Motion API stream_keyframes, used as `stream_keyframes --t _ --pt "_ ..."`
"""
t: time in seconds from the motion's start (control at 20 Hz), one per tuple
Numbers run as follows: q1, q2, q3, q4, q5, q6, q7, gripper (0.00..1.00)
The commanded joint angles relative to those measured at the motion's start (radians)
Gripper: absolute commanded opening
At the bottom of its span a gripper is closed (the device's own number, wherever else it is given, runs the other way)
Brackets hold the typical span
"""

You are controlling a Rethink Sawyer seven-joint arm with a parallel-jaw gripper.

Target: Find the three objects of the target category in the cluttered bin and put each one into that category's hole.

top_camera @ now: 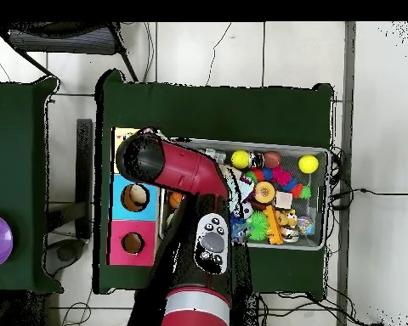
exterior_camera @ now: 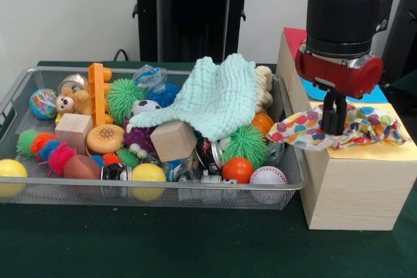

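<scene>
Cloth (exterior_camera: 339,129), white with bright polka dots, lies spread across the yellow top of the wooden box (exterior_camera: 352,190) on the counter (exterior_camera: 163,239), its long axis running side to side in the front view, one corner drooping over the box edge toward the wire bin (exterior_camera: 39,190). My jaws hang straight down into the middle of it, so the cloth sits directly under me rather than off to any side. My jaws look drawn close together around a fold of the fabric, though the dark fingertips sink into the folds and I cannot tell for certain whether I am pinching it or have let go.

The hole in the yellow top is hidden: the cloth covers it from the front, and from overhead my own arm (top_camera: 178,174) blocks that end of the box, leaving only the blue (top_camera: 136,198) and red (top_camera: 132,244) cut-outs showing. I judge that the hole lies beneath the cloth, close to where my jaws point, but what matters next is travelling sideways, further over the yellow top, before dropping the fabric.

In the bin, the mint green waffle-knit cloth (exterior_camera: 212,99) drapes over balls, wooden blocks and spiky toys. No other dotted cloth shows there; any remaining ones may be buried beneath that pile.
</scene>
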Motion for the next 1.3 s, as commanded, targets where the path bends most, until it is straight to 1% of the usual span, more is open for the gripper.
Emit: stream_keyframes --t 0.05,0.35,0.5,0.75,1.0,1.1,1.15,1.3 --pt "0.017 0.015 0.059 0.09 0.038 0.114 0.192 0.0" --pt "0.046 0.031 0.026 0.066 0.035 0.112 0.217 0.0" --pt "0.046 0.035 0.032 0.066 0.045 0.104 0.213 0.0" --pt "0.046 0.029 0.064 0.093 0.08 0.061 0.213 0.0" --pt "0.056 0.036 0.079 0.099 0.108 0.038 0.216 0.0" --pt "0.05 0.034 0.091 0.115 0.121 0.001 0.211 0.0" --pt "0.041 0.034 0.111 0.128 0.13 -0.031 0.202 0.0" --pt "0.006 0.038 0.163 0.148 0.147 -0.062 0.153 0.0"
